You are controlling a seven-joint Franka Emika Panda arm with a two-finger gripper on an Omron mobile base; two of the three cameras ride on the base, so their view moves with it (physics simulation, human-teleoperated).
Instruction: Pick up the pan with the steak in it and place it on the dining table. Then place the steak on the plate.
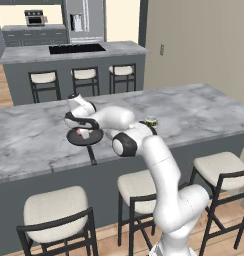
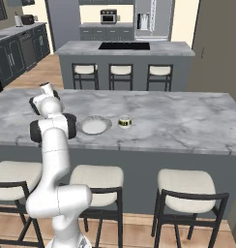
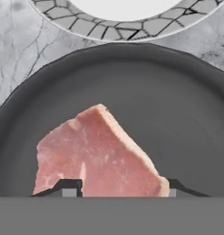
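The gripper (image 3: 117,187) straddles the steak (image 3: 98,153), fingers apart either side; the plate (image 3: 127,16) lies at twelve o'clock beyond the pan (image 3: 178,114).

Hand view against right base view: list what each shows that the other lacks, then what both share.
Hand view alone: the steak, pinkish-red, lying in the black pan, with the hand low over it, one fingertip on each side of the meat. Right base view alone: a small bowl beside the plate, three pale stools at the near edge, and the far counter with its black cooktop. Both: the plate and the marble dining table.
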